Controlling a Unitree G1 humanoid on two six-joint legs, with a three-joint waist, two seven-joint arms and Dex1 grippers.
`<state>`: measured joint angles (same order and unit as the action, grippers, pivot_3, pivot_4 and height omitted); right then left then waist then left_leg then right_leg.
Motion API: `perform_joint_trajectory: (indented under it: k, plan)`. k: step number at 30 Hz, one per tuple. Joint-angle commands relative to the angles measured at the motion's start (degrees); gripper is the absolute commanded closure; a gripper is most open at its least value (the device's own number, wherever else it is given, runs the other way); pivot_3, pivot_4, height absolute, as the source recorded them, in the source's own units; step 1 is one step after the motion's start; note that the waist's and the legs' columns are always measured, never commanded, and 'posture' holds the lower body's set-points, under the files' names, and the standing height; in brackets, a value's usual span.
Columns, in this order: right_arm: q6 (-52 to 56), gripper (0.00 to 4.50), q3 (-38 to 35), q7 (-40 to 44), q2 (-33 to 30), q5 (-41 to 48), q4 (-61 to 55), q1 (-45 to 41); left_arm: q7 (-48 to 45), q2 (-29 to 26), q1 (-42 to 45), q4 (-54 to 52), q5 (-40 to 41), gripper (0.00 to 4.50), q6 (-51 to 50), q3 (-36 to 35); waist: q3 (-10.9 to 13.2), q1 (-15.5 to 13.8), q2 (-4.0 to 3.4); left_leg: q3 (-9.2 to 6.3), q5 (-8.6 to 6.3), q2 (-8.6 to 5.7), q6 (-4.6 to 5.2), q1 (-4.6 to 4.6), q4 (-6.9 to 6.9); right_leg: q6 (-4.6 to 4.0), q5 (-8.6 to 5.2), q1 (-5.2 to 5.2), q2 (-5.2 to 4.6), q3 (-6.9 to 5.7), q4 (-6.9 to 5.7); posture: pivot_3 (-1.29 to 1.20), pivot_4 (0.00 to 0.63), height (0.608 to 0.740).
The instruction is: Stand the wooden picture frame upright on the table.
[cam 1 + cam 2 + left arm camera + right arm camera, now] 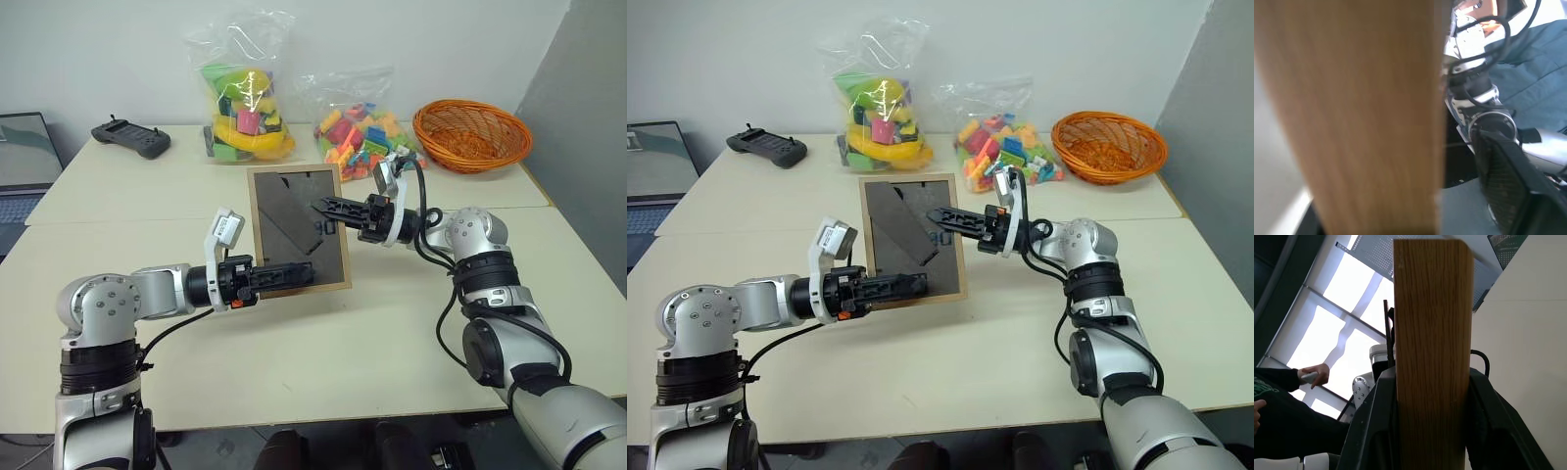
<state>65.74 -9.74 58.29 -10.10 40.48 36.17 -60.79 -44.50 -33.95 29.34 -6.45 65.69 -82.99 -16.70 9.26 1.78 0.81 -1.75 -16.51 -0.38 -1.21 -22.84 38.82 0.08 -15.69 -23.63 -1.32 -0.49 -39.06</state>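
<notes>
Both black two-fingered grippers meet at a small light-wood picture frame [299,231] held up above the pale cream table [323,343].

Long axis upright, the frame shows its dark grey backboard, with the stand's dark strut slanting across it, towards the robot. The right gripper [326,207] reaches in level from the frame's right and is clamped over its right edge, one finger on either face. The left gripper [294,275] lies level along the frame's lower part, from the left; its fingers stand apart around the wood, seemingly not pinching. The right arm is therefore the one steadying it. Behind sit two bags of coloured toys [250,93] and an orange wicker basket [470,132].
</notes>
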Motion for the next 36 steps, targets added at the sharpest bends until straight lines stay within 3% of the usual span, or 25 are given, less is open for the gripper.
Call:
perform_joint_trajectory:
  k: [1, 3, 5, 16, 34, 36]
  plan:
    - [-0.60, 3.22, -2.46, 0.08, -1.65, 1.89, -1.73, -2.38, 1.92, -0.95, -0.83, -0.59, -0.45, 0.43, 1.39, -0.93, 0.00, -0.01, 0.00, 0.00, 0.00, 0.00, 0.00, 0.00, 0.00, 0.00, 0.00, 0.00, 0.00, 0.00, 0.00, 0.00, 0.150, 0.740]
    - [-0.52, 3.22, -2.26, 0.11, -1.77, 1.97, -2.26, -2.25, 3.19, -0.30, -0.67, -0.04, -1.56, 0.05, 2.81, -0.33, 0.00, -0.13, 0.00, 0.00, 0.00, 0.00, 0.00, 0.00, 0.00, 0.00, 0.00, 0.00, 0.00, 0.00, 0.00, 0.00, 0.150, 0.740]
    - [-0.72, 3.22, -2.12, -0.09, -1.86, 1.90, -2.30, -2.31, 5.00, 1.06, 0.01, 1.65, -1.24, 0.00, 3.18, -1.50, 0.00, -0.12, 0.00, 0.00, 0.00, 0.00, 0.00, -0.01, 0.00, 0.00, 0.00, 0.00, 0.00, 0.00, 0.01, 0.00, 0.150, 0.740]
    - [-0.87, 3.22, -2.04, -0.43, -1.94, 2.15, -3.05, -2.18, 3.77, 1.21, 0.51, 1.19, -0.38, 2.09, 3.69, 0.30, 0.00, -0.02, 0.00, 0.02, 0.00, 0.01, 0.00, -0.01, -0.01, 0.00, 0.00, 0.00, 0.00, 0.00, 0.01, 0.00, 0.150, 0.740]
    - [-2.92, 3.22, -1.72, -2.20, -2.03, 1.03, -2.94, -1.70, 5.18, 1.53, 1.52, 1.34, 1.27, 2.14, 4.04, -0.42, 0.00, -0.02, 0.00, 0.02, 0.00, 0.00, 0.01, -0.01, -0.01, 0.00, 0.00, 0.00, 0.00, 0.01, 0.02, 0.00, 0.150, 0.740]
    - [-2.90, 3.22, -1.63, -2.24, -1.94, 1.05, -3.06, -1.60, 6.09, 2.12, 1.64, 1.98, 0.97, 2.50, 4.54, -0.80, 0.00, -0.03, 0.00, 0.01, -0.01, 0.00, 0.01, -0.01, -0.01, 0.00, 0.00, 0.00, 0.00, 0.01, 0.02, 0.00, 0.150, 0.740]
